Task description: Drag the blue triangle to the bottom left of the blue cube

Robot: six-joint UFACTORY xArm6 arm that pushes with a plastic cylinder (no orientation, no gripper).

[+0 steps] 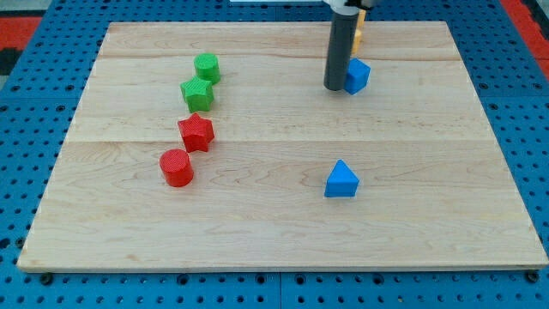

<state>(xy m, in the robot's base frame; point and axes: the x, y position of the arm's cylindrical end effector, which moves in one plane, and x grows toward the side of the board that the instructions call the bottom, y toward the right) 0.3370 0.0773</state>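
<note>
The blue triangle (341, 180) lies on the wooden board right of centre, toward the view's bottom. The blue cube (357, 75) sits near the view's top, right of centre. My tip (334, 87) is at the end of the dark rod, just left of the blue cube and touching or nearly touching it. The tip is well above the blue triangle in the view.
A green cylinder (207, 67) and a green block (196, 93) sit at the upper left. A red star (196, 132) and a red cylinder (177, 166) lie below them. A yellow-orange block (359, 33) is partly hidden behind the rod. The board (429, 215) rests on a blue pegboard.
</note>
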